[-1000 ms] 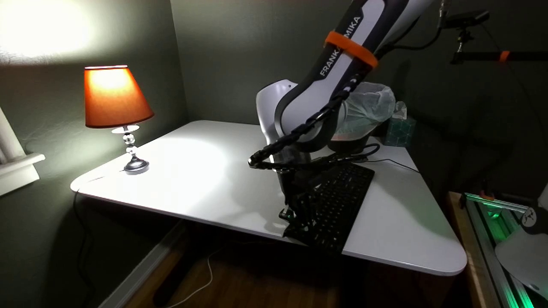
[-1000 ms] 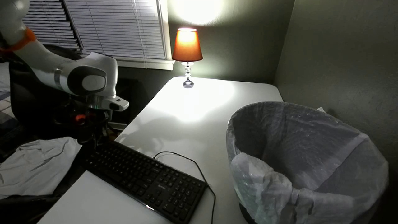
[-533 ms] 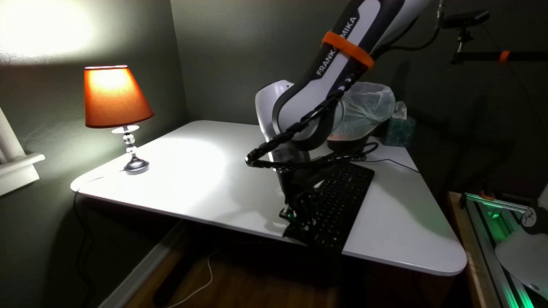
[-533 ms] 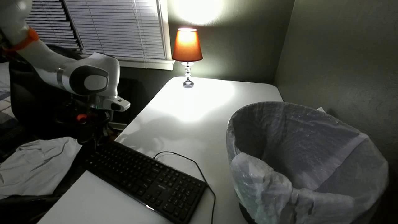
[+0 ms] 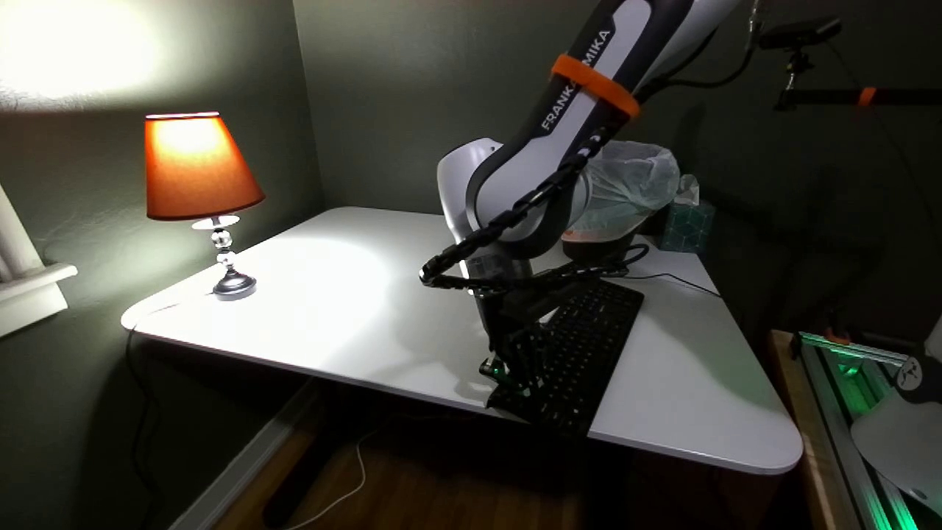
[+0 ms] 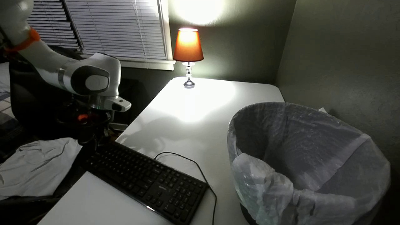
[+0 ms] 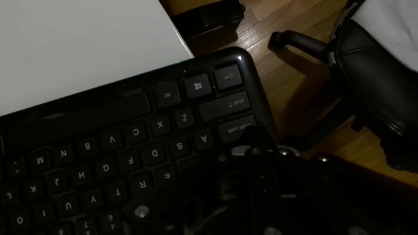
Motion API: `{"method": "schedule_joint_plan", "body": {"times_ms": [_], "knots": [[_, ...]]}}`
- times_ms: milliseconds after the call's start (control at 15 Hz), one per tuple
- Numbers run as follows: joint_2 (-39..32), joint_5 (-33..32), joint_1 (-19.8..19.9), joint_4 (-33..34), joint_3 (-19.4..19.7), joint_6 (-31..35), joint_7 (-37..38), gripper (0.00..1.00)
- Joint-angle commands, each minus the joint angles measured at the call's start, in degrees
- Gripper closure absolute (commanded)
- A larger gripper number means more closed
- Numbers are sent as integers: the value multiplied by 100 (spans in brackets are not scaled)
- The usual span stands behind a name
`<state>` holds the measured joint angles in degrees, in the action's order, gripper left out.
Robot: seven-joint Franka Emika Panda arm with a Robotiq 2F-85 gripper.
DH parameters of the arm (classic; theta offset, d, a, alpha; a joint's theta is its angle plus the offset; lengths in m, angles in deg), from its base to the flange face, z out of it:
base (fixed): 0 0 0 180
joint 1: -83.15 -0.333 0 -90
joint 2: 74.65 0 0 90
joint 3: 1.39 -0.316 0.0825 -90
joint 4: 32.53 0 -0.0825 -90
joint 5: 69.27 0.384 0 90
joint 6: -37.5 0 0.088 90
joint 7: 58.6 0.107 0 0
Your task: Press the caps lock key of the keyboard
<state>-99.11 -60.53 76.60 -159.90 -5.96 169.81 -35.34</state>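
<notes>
The long black keyboard (image 5: 589, 346) lies on the white table and shows in both exterior views (image 6: 162, 184). Its left end reaches over the table edge. In the wrist view the keyboard (image 7: 130, 160) appears upside down, and the caps lock key (image 7: 232, 130) is partly covered by my fingertips. My gripper (image 7: 257, 135) looks shut and empty, its dark fingertips together over the outer end of that key. Whether they touch the key cannot be told. In both exterior views the gripper (image 5: 526, 386) is low at the keyboard's left end, dark and hard to make out (image 6: 97, 145).
A lit lamp (image 5: 202, 173) stands at the table's far corner. A lined bin (image 6: 306, 150) and a tissue box (image 5: 688, 227) stand near the keyboard's other end. A black chair (image 7: 369, 78) with a white cloth (image 6: 37, 165) is beside the table edge. The keyboard cable (image 6: 200, 170) lies on the table.
The arm's upper links have shifted slightly, a little leftward in an exterior view. The fingertips stay at nearly the same place over the keyboard's left end. The keyboard has not moved.
</notes>
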Motion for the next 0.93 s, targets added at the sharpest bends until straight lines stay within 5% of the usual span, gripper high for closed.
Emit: {"method": "schedule_joint_plan", "body": {"times_ms": [0, 533, 600, 867], "knots": [[1, 9, -123, 62, 72, -171, 25, 100], [346, -195, -328, -141, 135, -101, 376, 100], [401, -229, -358, -167, 151, -86, 451, 74], [614, -455, -458, -255, 230, -86, 794, 53]]}}
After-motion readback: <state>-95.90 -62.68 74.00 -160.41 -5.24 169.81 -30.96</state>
